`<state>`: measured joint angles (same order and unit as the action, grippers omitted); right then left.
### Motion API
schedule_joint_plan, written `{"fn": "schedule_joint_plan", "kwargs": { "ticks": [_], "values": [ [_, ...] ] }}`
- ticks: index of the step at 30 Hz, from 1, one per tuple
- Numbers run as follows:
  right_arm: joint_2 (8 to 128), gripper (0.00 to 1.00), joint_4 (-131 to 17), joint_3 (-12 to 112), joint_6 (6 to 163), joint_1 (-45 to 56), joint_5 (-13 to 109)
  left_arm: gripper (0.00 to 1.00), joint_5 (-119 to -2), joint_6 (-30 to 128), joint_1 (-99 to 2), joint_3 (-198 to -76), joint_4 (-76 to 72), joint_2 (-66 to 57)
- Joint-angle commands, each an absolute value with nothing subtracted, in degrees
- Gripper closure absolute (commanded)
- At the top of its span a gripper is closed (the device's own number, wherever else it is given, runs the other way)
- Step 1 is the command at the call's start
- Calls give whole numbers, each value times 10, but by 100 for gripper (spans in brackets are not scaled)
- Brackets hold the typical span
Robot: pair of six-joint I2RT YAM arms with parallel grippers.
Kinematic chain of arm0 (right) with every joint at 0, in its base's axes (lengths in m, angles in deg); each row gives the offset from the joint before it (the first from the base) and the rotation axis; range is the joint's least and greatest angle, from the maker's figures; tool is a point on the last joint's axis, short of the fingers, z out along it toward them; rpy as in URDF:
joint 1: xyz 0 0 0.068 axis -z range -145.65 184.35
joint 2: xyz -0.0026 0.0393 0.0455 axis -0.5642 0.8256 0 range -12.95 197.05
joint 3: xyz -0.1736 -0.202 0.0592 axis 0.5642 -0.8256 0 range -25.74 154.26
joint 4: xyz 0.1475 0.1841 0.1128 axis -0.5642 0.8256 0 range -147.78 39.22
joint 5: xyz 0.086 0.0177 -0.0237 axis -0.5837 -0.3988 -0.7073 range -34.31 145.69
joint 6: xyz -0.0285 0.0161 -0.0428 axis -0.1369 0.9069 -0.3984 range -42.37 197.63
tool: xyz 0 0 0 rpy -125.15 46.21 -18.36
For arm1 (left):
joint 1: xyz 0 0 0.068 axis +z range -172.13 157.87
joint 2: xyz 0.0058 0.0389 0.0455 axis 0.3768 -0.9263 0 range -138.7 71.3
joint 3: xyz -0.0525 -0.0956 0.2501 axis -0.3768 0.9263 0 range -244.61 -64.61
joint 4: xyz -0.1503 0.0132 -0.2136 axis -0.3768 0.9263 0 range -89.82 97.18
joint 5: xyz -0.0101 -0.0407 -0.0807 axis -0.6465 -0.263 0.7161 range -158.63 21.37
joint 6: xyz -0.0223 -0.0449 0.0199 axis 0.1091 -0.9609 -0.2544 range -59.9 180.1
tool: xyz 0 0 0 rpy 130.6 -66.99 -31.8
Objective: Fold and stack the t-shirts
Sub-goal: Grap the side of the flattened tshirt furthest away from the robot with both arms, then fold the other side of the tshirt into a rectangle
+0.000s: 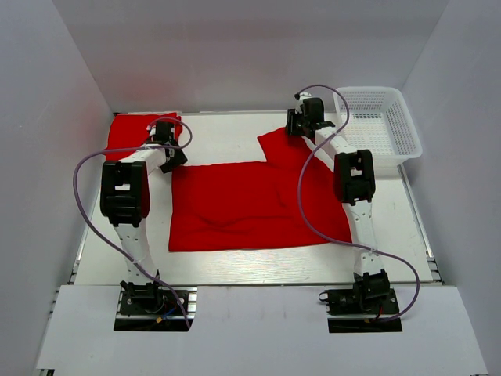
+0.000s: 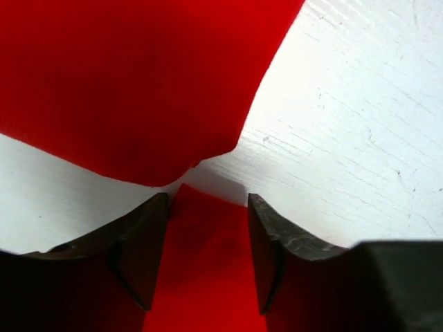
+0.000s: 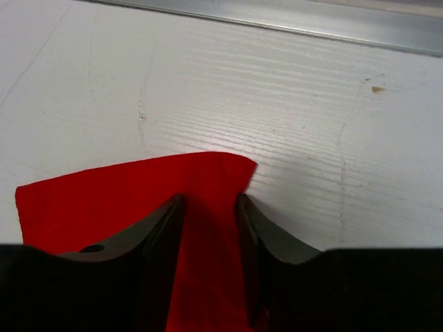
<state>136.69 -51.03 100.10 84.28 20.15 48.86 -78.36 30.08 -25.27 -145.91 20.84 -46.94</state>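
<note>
A bright red t-shirt (image 1: pixel 250 207) lies spread flat in the middle of the table. A second red t-shirt (image 1: pixel 129 133) lies folded at the back left. My left gripper (image 1: pixel 172 159) is at the spread shirt's back left corner. In the left wrist view its jaws stand apart with that corner (image 2: pixel 208 249) between them, and the folded shirt (image 2: pixel 131 83) lies just beyond. My right gripper (image 1: pixel 301 124) is at the shirt's back right sleeve. In the right wrist view its jaws stand apart over the sleeve edge (image 3: pixel 208 187).
A white plastic mesh basket (image 1: pixel 380 121) stands at the back right, close to my right arm. White walls enclose the table on three sides. A metal rail (image 3: pixel 277 24) runs along the back edge.
</note>
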Motion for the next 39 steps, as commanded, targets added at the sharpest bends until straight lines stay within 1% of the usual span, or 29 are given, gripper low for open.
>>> {"fn": "schedule_joint_plan", "kwargs": {
  "ticks": [1, 2, 3, 5, 6, 7, 9, 11, 14, 17, 18, 19, 20, 21, 23, 24, 25, 26, 27, 28, 34, 35, 39],
  "values": [
    [1354, 58, -475, 996, 827, 198, 456, 43, -737, 287, -256, -1427, 250, -466],
    [1348, 61, -469, 991, 822, 195, 456, 51, -737, 287, -256, -1427, 245, -466],
    [1346, 70, -463, 988, 816, 194, 460, 56, -737, 287, -256, -1427, 245, -466],
    [1343, 79, -457, 984, 815, 192, 482, 66, -725, 287, -256, -1422, 239, -466],
    [1343, 92, -457, 982, 814, 191, 489, 78, -725, 292, -256, -1422, 239, -466],
    [1340, 100, -459, 977, 814, 190, 498, 86, -720, 292, -256, -1422, 239, -466],
    [1328, 100, -468, 966, 811, 191, 509, 100, -720, 299, -256, -1446, 250, -473],
    [1307, 100, -496, 948, 809, 192, 502, 100, -720, 307, -256, -1464, 257, -478],
    [1245, 100, -551, 910, 792, 195, 460, 100, -720, 320, -256, -1452, 231, -444],
    [1187, 100, -609, 829, 779, 193, 451, 100, -703, 326, -262, -1407, 194, -395],
    [1143, 100, -619, 790, 762, 193, 439, 100, -698, 326, -262, -1396, 171, -382],
    [1127, 100, -642, 754, 760, 195, 437, 100, -698, 332, -262, -1375, 161, -372],
    [1113, 100, -645, 736, 758, 195, 435, 100, -698, 332, -262, -1368, 154, -363],
    [1085, 100, -649, 690, 756, 195, 434, 100, -698, 332, -262, -1368, 154, -356],
    [1035, 100, -661, 659, 755, 196, 430, 100, -698, 337, -262, -1362, 162, -335],
    [1024, 100, -661, 614, 754, 196, 431, 100, -698, 343, -262, -1355, 162, -329],
    [986, 100, -668, 597, 754, 197, 435, 100, -698, 343, -262, -1345, 169, -322],
    [974, 100, -676, 583, 757, 195, 437, 100, -698, 343, -262, -1337, 169, -305],
    [961, 100, -682, 537, 760, 197, 438, 100, -698, 343, -262, -1329, 169, -297],
    [926, 100, -685, 524, 761, 196, 441, 100, -698, 343, -262, -1314, 176, -288],
    [822, 100, -691, 397, 770, 194, 454, 100, -703, 326, -262, -1243, 176, -206],
    [801, 100, -682, 365, 770, 194, 458, 100, -703, 326, -262, -1236, 176, -197],
    [716, 100, -660, 303, 771, 193, 476, 100, -715, 315, -262, -1189, 163, -157]
  ]
}}
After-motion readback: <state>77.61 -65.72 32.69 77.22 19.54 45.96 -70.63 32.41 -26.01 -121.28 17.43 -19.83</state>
